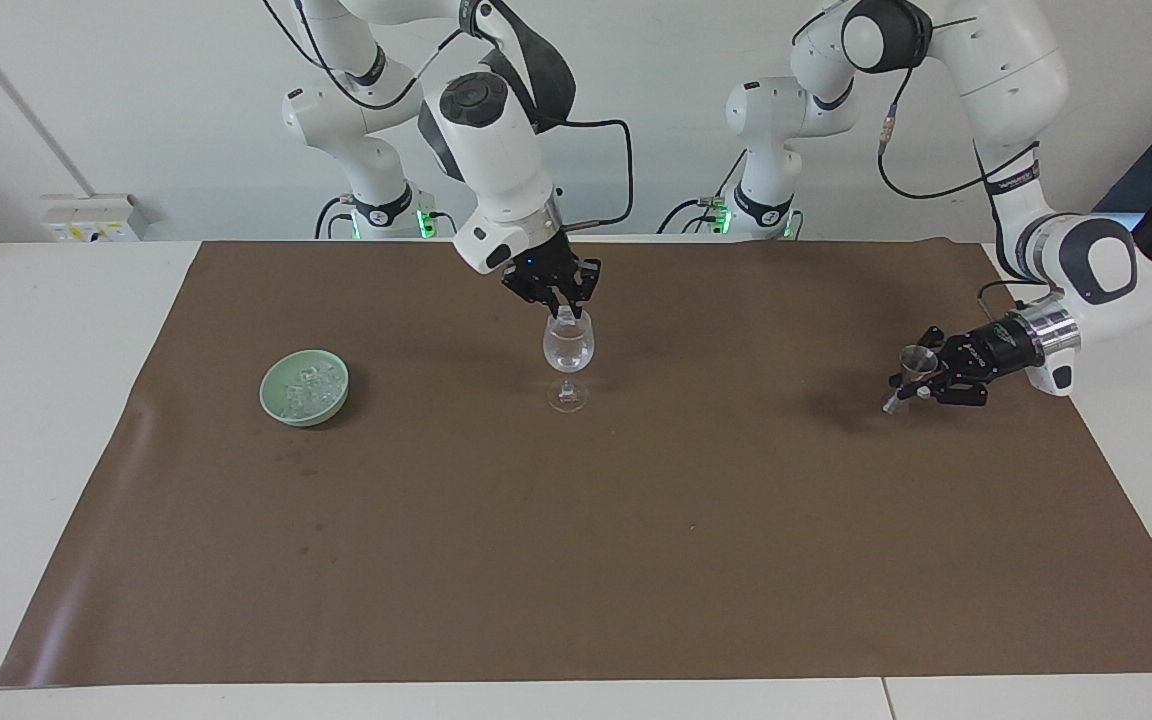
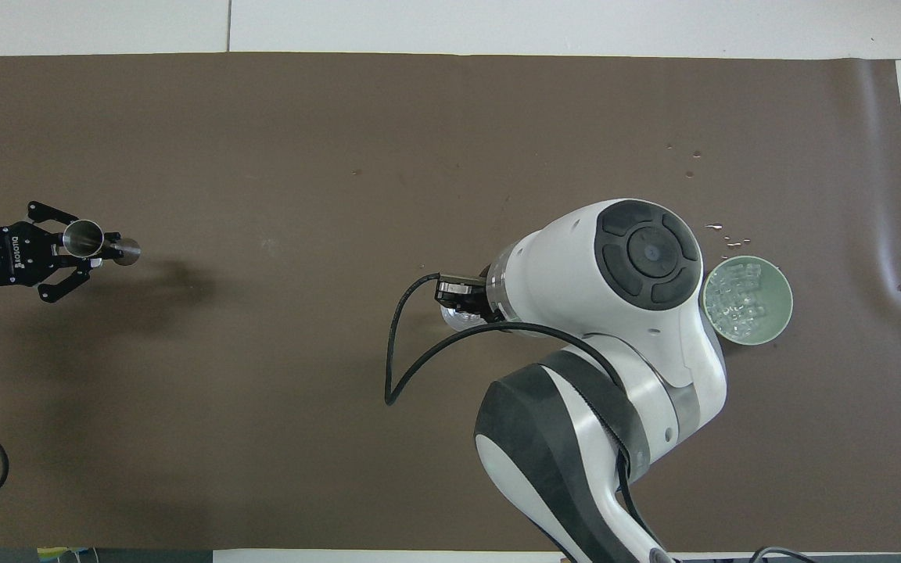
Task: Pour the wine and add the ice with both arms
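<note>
- Black fingers: what do they hold?
- The left gripper (image 1: pixel 920 378), at the frame's right edge, pinches the tilted steel jigger (image 1: pixel 908 374).
- And the right gripper (image 1: pixel 564 309)?
- Top middle, over the wine glass (image 1: pixel 568 350); I cannot tell its grip. Ice (image 1: pixel 308 388) fills the green bowl (image 1: pixel 283 407), middle left.

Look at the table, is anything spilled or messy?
Yes, a little. Small shiny drops lie on the brown mat beside the green bowl of ice, a bit farther from the robots, as if ice or water splashed out. Also, the steel jigger in the left claw is tilted, not upright.
</note>
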You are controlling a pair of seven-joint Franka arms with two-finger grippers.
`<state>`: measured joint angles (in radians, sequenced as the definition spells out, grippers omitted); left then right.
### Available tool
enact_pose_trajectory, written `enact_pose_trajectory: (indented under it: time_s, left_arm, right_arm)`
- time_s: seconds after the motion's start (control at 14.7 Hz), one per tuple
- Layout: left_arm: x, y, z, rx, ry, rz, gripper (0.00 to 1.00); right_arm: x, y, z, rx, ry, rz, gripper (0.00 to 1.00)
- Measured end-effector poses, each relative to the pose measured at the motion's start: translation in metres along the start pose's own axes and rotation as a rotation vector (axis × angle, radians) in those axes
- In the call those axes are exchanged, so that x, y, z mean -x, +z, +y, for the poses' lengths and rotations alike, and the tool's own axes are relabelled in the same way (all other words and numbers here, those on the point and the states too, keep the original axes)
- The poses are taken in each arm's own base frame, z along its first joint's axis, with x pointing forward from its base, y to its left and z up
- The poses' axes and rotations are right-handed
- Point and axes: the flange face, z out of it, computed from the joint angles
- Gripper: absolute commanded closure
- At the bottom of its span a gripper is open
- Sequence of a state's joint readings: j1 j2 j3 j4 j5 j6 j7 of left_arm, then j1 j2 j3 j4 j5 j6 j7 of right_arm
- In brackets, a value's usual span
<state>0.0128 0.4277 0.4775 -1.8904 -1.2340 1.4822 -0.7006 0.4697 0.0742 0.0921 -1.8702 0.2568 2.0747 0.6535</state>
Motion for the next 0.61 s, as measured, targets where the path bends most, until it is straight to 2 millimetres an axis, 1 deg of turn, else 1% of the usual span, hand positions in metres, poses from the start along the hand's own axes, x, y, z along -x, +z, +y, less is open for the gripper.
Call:
enact_pose_trajectory:
  time_s: [0.07,0.2,0.34,0.41,0.48,0.54,0.61]
  left_arm:
    - [-0.018,-0.003,0.000,0.021,-0.025,-0.028,1.00]
    - [-0.045,-0.001,-0.005,0.025,-0.049,-0.067,1.00]
    - [-0.064,0.005,-0.010,0.030,-0.051,-0.102,1.00]
    - [-0.069,0.008,-0.011,0.039,-0.057,-0.116,1.00]
    - [-0.073,0.011,-0.013,0.049,-0.066,-0.128,1.00]
    - [-0.075,0.013,-0.014,0.057,-0.074,-0.134,0.01]
    - [-0.078,0.013,-0.017,0.065,-0.082,-0.134,0.00]
  right_arm:
    - [0.000,0.000,0.000,-0.002,0.000,0.003,0.39]
    - [-0.001,-0.002,-0.001,-0.005,-0.001,0.006,0.37]
    - [-0.004,-0.011,-0.002,-0.001,-0.006,0.018,0.27]
    - [-0.008,-0.020,0.000,0.016,-0.014,0.034,0.19]
    - [-0.015,-0.031,0.005,0.040,-0.018,0.055,0.00]
    - [-0.025,-0.045,0.013,0.065,-0.015,0.077,0.00]
    - [-0.035,-0.058,0.024,0.090,-0.014,0.093,0.00]
